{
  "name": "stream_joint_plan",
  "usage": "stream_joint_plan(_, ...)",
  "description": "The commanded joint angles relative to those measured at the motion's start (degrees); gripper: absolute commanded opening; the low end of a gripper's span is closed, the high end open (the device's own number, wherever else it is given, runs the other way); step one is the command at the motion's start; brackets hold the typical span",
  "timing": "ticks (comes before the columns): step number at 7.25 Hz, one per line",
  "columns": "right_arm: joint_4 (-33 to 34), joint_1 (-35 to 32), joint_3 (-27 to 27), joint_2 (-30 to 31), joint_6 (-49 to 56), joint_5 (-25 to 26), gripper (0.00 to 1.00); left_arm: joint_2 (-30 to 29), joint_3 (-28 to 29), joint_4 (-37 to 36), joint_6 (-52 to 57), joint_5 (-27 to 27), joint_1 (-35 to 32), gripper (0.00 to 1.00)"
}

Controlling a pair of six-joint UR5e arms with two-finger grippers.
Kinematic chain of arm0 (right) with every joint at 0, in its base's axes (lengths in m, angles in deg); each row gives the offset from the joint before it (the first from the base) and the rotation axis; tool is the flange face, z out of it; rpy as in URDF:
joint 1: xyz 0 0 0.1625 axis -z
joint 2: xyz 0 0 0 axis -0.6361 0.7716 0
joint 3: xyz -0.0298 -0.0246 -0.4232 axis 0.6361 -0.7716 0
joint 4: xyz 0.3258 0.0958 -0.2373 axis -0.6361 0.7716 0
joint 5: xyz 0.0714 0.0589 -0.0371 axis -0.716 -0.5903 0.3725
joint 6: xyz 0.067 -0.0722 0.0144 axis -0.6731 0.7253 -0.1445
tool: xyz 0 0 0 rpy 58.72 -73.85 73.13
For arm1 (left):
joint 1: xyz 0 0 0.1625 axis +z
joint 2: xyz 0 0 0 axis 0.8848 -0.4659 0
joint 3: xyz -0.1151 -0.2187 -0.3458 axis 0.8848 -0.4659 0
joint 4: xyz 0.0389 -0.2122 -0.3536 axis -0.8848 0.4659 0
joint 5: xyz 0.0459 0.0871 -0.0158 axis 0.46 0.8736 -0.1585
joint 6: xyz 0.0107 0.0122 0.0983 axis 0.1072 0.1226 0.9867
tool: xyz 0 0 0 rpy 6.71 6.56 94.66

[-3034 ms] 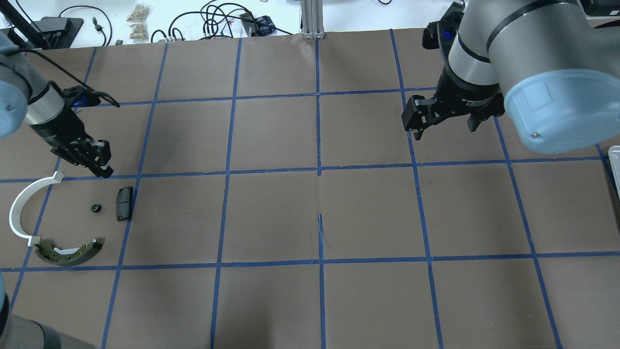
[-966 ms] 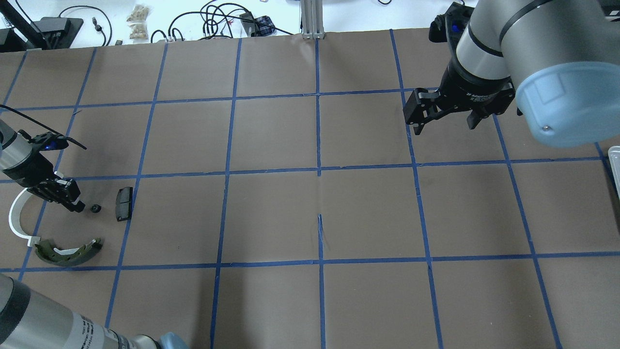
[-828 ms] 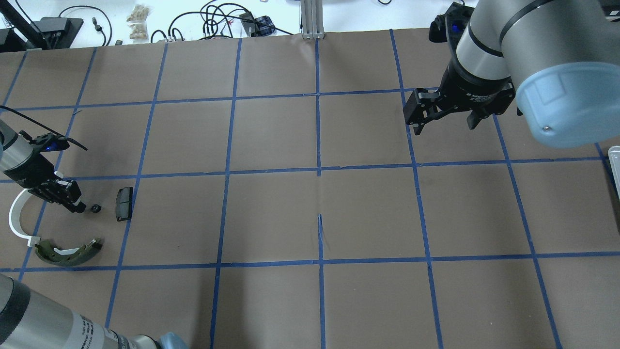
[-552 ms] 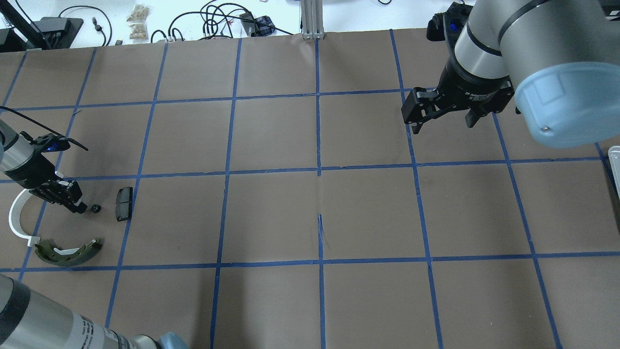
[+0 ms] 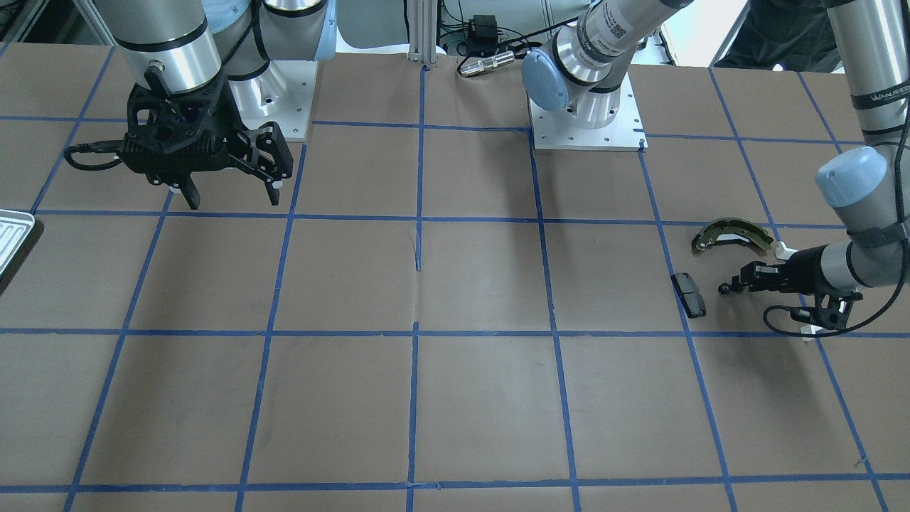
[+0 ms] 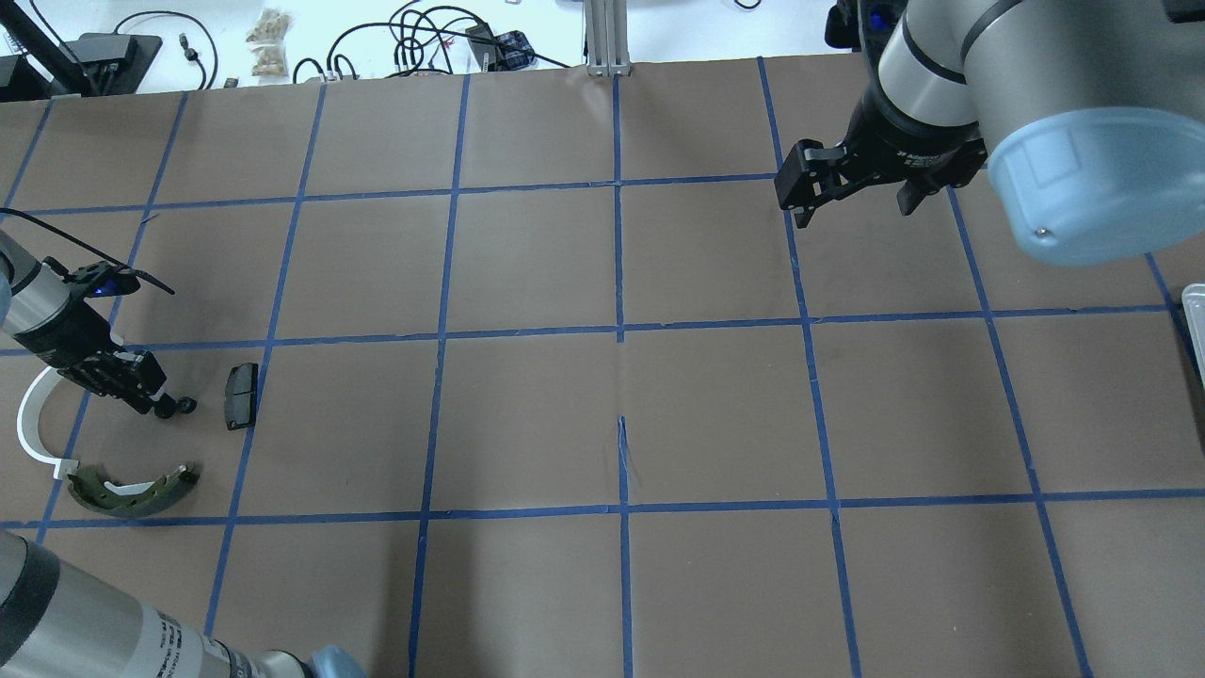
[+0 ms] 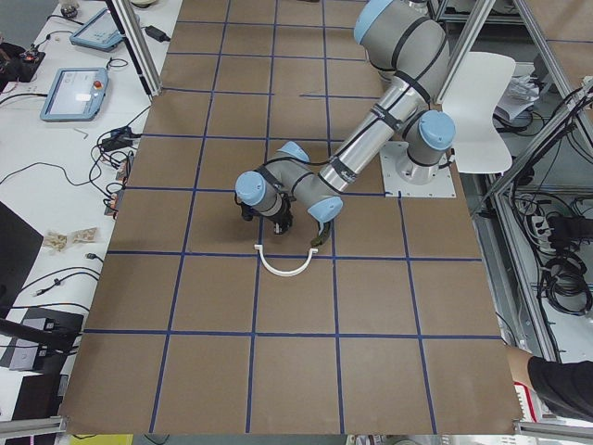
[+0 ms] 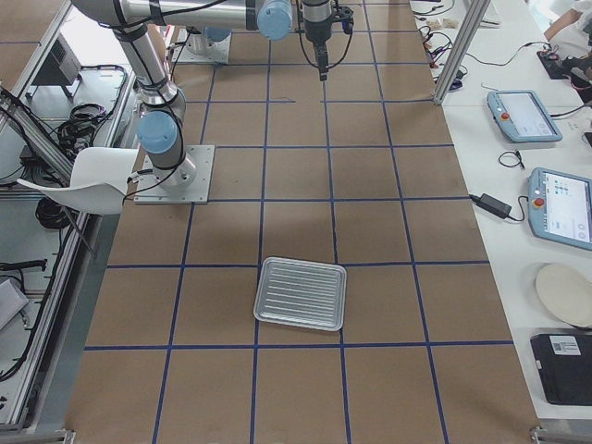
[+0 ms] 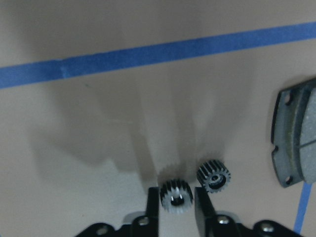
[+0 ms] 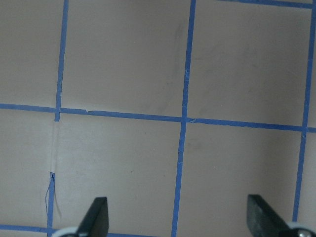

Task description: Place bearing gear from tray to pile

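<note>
Lowered since earlier, the left gripper (image 6: pixel 160 407) was letting go of a gear (image 9: pixel 176 195) at the frame's left edge. A second gear (image 9: pixel 214 175) lay just beside its fingers (image 9: pixel 201 210), with the pad (image 9: pixel 296 143) beyond. Right gripper (image 6: pixel 853 217) gaped empty.

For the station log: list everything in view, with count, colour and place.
released gear: one, dark, between the fingers of the left gripper.
loose gear: one, dark, on table beside it.
brake pad: one, dark grey, near the gears.
brake shoe: one, olive-silver, table's left end.
plastic arc: one, white, beside the shoe.
tray: one, silvery, table's right end.
table: one, brown, blue tape grid.
left gripper: one, black, opening, releasing gear.
right gripper: one, black, open, above table.
</note>
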Motion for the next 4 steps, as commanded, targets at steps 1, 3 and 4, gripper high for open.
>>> stream_joint_plan(1, 0.0, 0.1, -3.0, -2.4, 0.1, -1.2, 1.0, 1.0, 1.2, 0.1, -0.3, 0.5, -0.4, 0.85)
stream_joint_plan(3, -0.1, 0.1, -3.8, -3.0, 0.1, -1.0, 1.0, 3.3, 7.0, 5.0, -8.5, 0.5, -5.1, 0.95)
stream_joint_plan(4, -0.1, 0.1, -3.5, -3.0, 0.1, -0.9, 1.0, 5.1, 10.9, 8.8, -12.9, 0.5, -10.0, 1.0)
